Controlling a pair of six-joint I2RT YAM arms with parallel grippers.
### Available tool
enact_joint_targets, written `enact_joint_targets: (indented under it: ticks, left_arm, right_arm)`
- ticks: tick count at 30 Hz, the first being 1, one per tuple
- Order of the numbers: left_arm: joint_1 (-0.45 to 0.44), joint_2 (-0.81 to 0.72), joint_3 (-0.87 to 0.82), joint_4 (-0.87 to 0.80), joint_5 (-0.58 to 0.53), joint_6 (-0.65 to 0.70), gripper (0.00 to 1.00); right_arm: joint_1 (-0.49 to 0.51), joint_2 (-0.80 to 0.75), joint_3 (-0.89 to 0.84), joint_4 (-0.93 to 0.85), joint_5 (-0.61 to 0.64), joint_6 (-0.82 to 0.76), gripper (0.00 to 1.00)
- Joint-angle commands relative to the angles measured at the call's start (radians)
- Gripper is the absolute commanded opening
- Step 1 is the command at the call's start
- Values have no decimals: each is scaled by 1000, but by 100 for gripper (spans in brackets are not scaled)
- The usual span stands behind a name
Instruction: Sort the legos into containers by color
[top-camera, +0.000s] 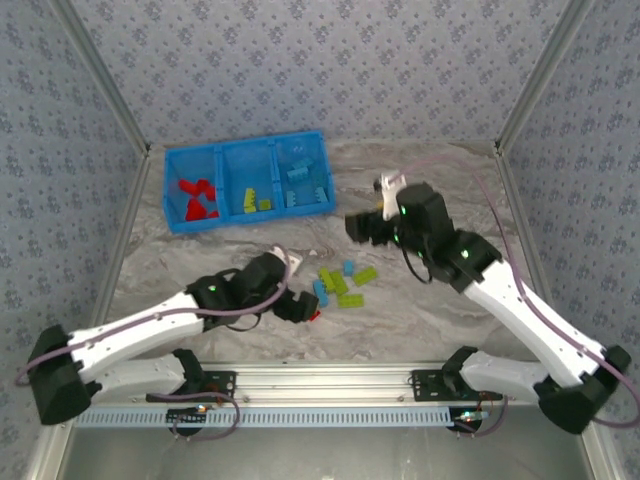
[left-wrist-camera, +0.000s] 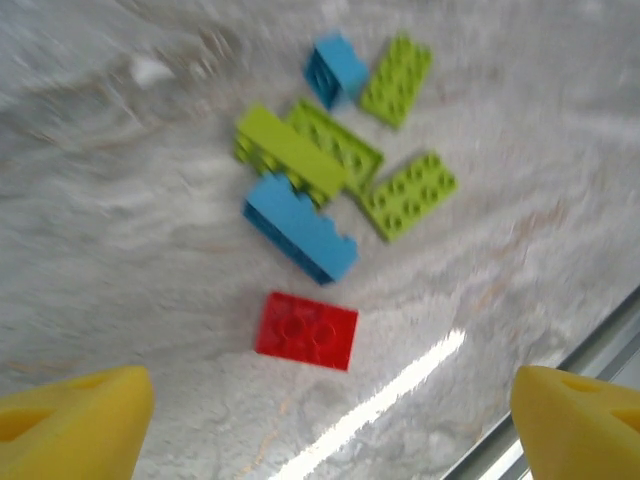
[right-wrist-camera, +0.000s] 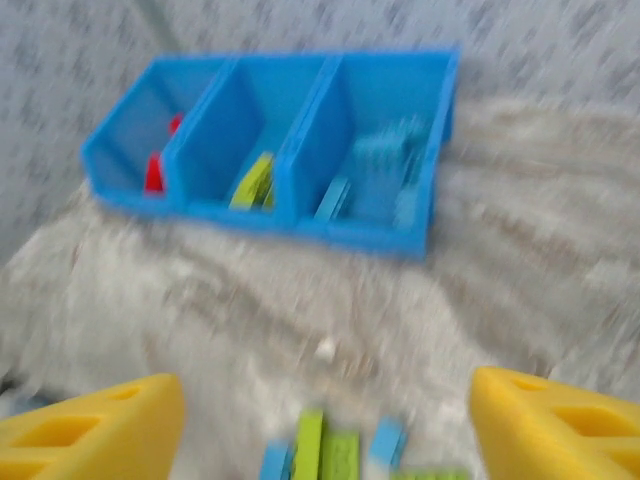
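Plainly the move ahead turns on the red brick (left-wrist-camera: 306, 330), which lies flat on the table (left-wrist-camera: 120, 200) at the near left edge of the loose legos (top-camera: 340, 285). The left gripper (left-wrist-camera: 328, 425) hangs just over it with its jaws spread wide and nothing between them. In the left wrist view the brick sits ahead of the fingertips (left-wrist-camera: 75, 420), roughly centred between them. Its long axis runs almost along the line from one finger to the other, tilted only a little. Closing as they stand, the jaws would likely meet the brick's short ends, so a turn of the wrist may give a surer hold across its narrow width. A blue brick (left-wrist-camera: 300, 228) lies just beyond the red one, apart from it, with lime ones (left-wrist-camera: 405, 195) farther off, so there looks to be room for a finger on either side. The right gripper (top-camera: 362, 228), likewise open and empty, hovers well apart from the red brick, between the pile and the bin (right-wrist-camera: 360, 236). The left arm is therefore clearly the nearer. The bin's left compartment (top-camera: 195, 200), far and to the left, already holds reds.
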Motion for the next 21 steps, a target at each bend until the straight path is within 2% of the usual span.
enact_joint_targets:
  ticks: [1, 7, 11, 14, 16, 21]
  left_arm:
    - [-24, 117, 42, 2, -16, 20, 96]
    - [-24, 327, 73, 71, -26, 122, 99]
    - [-24, 444, 97, 111, 15, 137, 98]
    - [-24, 493, 106, 123, 27, 134, 90]
    - [-24, 504, 106, 114, 27, 134, 81]
    - [-24, 481, 84, 100, 35, 121, 65]
  right_arm:
    - [67, -71, -87, -198, -75, 82, 88]
    - [124, -119, -138, -350, -24, 173, 99]
    - [127, -123, -156, -352, 18, 204, 100]
    - [127, -123, -157, -339, 38, 212, 100]
    - [127, -119, -150, -345, 59, 212, 100]
    - [121, -118, -140, -365, 96, 217, 100]
